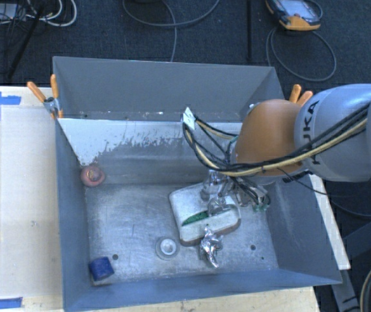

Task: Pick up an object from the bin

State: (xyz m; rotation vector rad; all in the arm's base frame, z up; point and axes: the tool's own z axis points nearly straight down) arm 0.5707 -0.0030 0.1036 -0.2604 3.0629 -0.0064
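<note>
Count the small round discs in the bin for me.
2: a pink disc by the far-left wall, and a clear disc near the front, left of the gripper. The arm may hide others.

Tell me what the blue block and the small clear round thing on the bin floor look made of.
The small blue cube-like block looks like foam or sponge: matt, edges rounded. The small round clear disc looks like glossy plastic, perhaps glass: the grey bin floor shows through.

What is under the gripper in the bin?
A flat white pad with a green streak and a brownish edge lies under the gripper. The gripper covers the pad's right part, so anything there is hidden.
</note>
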